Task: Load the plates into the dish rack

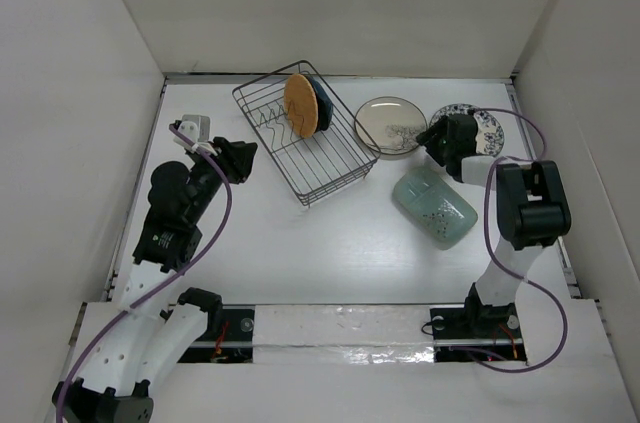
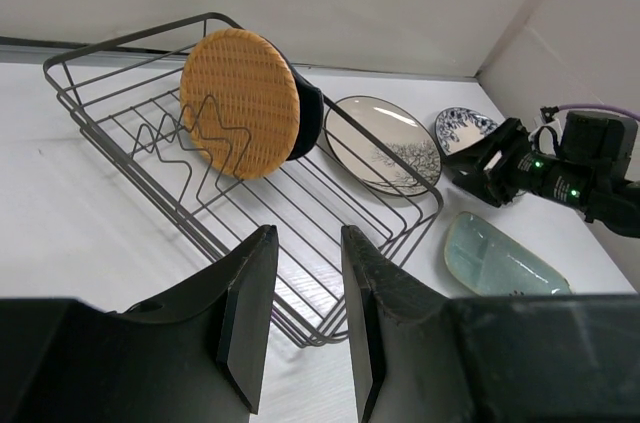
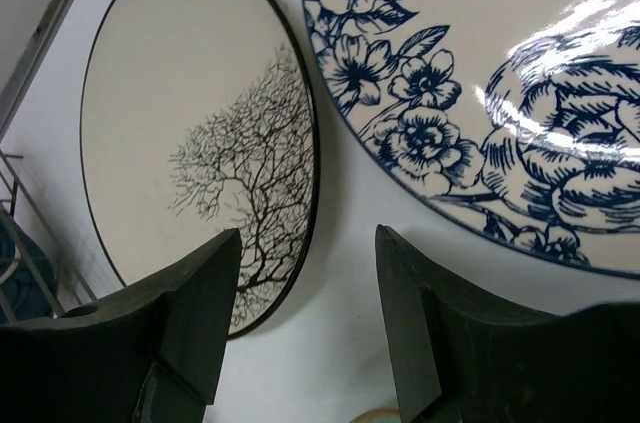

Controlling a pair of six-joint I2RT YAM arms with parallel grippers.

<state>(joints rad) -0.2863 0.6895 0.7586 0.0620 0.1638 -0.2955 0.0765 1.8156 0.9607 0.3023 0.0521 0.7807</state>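
Rack (image 1: 330,158): orange plate (image 2: 240,103), blue plate (image 2: 308,123) loaded, beyond left gripper (image 2: 307,243).
Table (image 1: 300,243): beige plate (image 3: 200,123), floral plate (image 3: 500,73) beneath right gripper (image 3: 305,243); green plate (image 1: 433,205) aside.
Jaws: both released, empty.

Bright, even light from overhead fills the white-walled scene, leaving only soft, faint shadows on the table (image 1: 300,243) under the dish rack (image 1: 330,158), while white glare streaks the floral plate (image 3: 500,73) in the right wrist view and all three pictures are sharp, without noticeable blur.
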